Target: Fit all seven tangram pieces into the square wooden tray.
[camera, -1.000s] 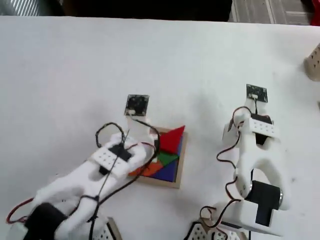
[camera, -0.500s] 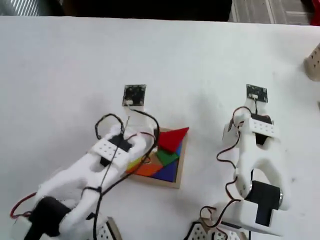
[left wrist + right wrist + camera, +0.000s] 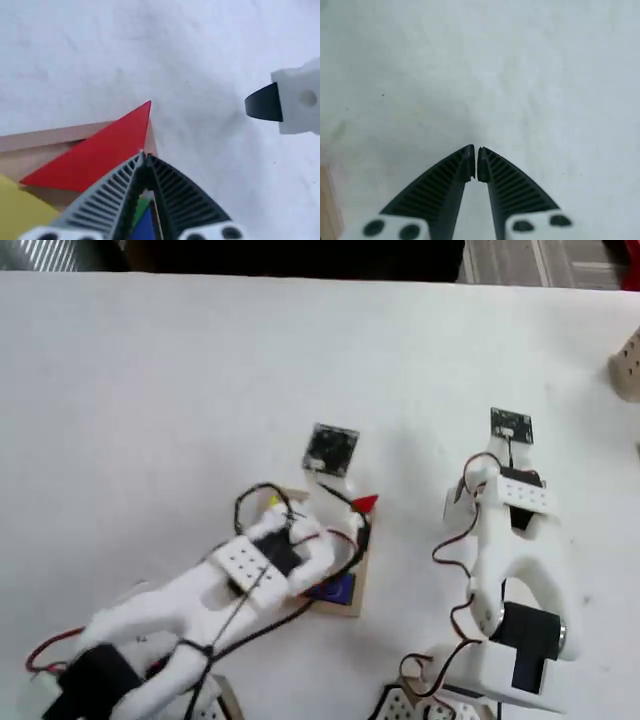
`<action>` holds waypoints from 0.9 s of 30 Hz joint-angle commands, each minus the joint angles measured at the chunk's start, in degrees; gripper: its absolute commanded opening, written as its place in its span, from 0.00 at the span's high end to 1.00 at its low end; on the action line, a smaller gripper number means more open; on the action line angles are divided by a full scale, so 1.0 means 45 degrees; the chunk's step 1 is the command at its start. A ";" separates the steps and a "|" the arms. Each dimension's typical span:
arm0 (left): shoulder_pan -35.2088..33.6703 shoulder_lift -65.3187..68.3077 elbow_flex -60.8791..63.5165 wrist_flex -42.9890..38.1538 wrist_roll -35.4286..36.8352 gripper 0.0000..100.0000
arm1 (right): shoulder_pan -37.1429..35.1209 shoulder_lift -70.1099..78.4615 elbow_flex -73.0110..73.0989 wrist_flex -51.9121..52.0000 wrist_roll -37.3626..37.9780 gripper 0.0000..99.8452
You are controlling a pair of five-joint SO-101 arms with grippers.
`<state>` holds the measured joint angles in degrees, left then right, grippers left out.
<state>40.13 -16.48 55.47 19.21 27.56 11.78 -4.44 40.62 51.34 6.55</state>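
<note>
The square wooden tray (image 3: 358, 580) lies under my left arm (image 3: 265, 560), which covers most of it. A red tip (image 3: 365, 503), a bit of blue (image 3: 335, 590) and a speck of yellow (image 3: 272, 502) show around the arm. In the left wrist view my left gripper (image 3: 145, 156) is shut, its tips touching the edge of the red triangle (image 3: 95, 155). That triangle's point reaches over the tray's rim (image 3: 50, 137) at a corner. Yellow (image 3: 15, 210), green (image 3: 142, 207) and blue (image 3: 145, 227) pieces lie beside it. My right gripper (image 3: 474, 162) is shut over bare table.
The right arm (image 3: 510, 500) stands to the right of the tray, and a part of it (image 3: 290, 102) shows in the left wrist view. A beige object (image 3: 627, 365) sits at the table's far right edge. White table lies open behind the tray.
My left arm has swung to the right across the tray and now hides most of the pieces. The right arm has not moved.
</note>
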 commanded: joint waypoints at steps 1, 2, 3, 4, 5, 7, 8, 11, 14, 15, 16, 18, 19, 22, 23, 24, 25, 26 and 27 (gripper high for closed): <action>0.0264 0.1299 -0.1211 -0.0879 0.0059 0.98 | -0.0127 -0.0049 -0.0274 0.0049 -0.0117 0.98; 0.0264 0.1690 -0.1348 -0.0899 0.0059 0.98 | -0.0127 -0.0049 -0.0274 0.0029 -0.0117 0.98; 0.0264 0.2061 -0.1426 -0.0899 0.0039 0.98 | -0.0127 -0.0049 -0.0254 -0.0068 -0.0117 0.98; 0.0264 0.2335 -0.1465 -0.0879 0.0039 0.98 | -0.0127 -0.0049 -0.0254 -0.0107 -0.0117 0.98; 0.0264 0.2510 -0.1446 -0.0879 0.0000 0.98 | -0.0127 -0.0049 -0.0254 -0.0107 -0.0117 0.98; 0.0244 0.2608 -0.1192 -0.0860 -0.0039 0.98 | -0.0127 -0.0049 -0.0254 -0.0107 -0.0117 0.98; 0.0244 0.2608 -0.1016 -0.0860 -0.0059 0.98 | -0.0127 -0.0049 -0.0254 -0.0107 -0.0117 0.98; 0.0225 0.2608 -0.0606 -0.0860 -0.0059 0.98 | -0.0127 -0.0049 -0.0254 -0.0107 -0.0117 0.98; 0.0147 0.2549 -0.0332 -0.0860 -0.0059 0.98 | -0.0127 -0.0049 -0.0254 -0.0107 -0.0117 0.98; 0.0147 0.2432 -0.0234 -0.0821 -0.0059 0.98 | -0.0127 -0.0049 -0.0254 -0.0107 -0.0117 0.98; 0.0166 0.2198 -0.0137 -0.0645 -0.0059 0.98 | -0.0127 -0.0049 -0.0254 -0.0107 -0.0117 0.98; 0.0205 0.1592 0.0078 -0.0215 -0.0059 0.98 | -0.0127 -0.0049 -0.0254 -0.0107 -0.0117 0.98; 0.0205 0.1182 0.0215 0.0020 -0.0059 0.98 | -0.0127 -0.0049 -0.0254 -0.0107 -0.0117 0.98; 0.0166 -0.0166 0.0781 0.0625 -0.0059 0.98 | -0.0127 -0.0049 -0.0254 -0.0107 -0.0117 0.98; 0.0147 -0.0654 0.0996 0.0781 -0.0059 0.98 | -0.0127 -0.0049 -0.0254 -0.0107 -0.0117 0.98; 0.0049 -0.1123 0.1211 0.0860 -0.0059 0.98 | -0.0127 -0.0049 -0.0254 -0.0107 -0.0117 0.98; -0.0068 -0.1514 0.1348 0.0957 -0.0059 0.98 | -0.0127 -0.0049 -0.0254 -0.0107 -0.0117 0.98; -0.0205 -0.1866 0.1426 0.1035 -0.0059 0.98 | -0.0127 -0.0049 -0.0254 -0.0107 -0.0117 0.98; -0.0400 -0.2198 0.1465 0.1094 -0.0059 0.98 | -0.0127 -0.0049 -0.0254 -0.0107 -0.0117 0.98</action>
<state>40.31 -20.35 62.15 23.25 27.56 11.78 -4.44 40.62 51.34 6.55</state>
